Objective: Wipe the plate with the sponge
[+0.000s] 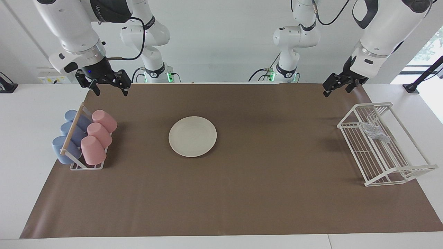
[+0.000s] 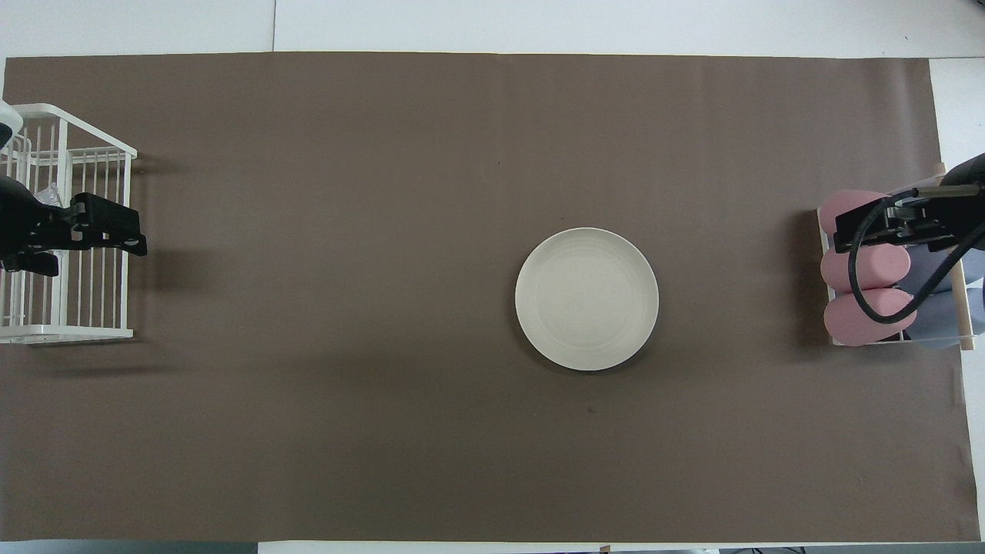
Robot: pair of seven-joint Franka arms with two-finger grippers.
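With both grippers open and empty, the left gripper [image 1: 335,88] should drop straight into the white rack [image 1: 398,173], pinching the sponge [image 1: 373,131] mid-pad before crossing to the plate [image 1: 192,136], while the right gripper [image 1: 109,87] waits over the table's edge near the cups [image 1: 98,133].

Both arms hang raised above the tabletop [image 1: 221,207], near its left and right ends. The left gripper [image 1: 337,88] is at the left arm's end, its wrist tilted, fingers [image 1: 326,92] pointing down and apart, holding nothing. The right gripper [image 1: 110,90] is at the right arm's end, its fingers [image 1: 97,91] spread wide and pointing straight down, empty.
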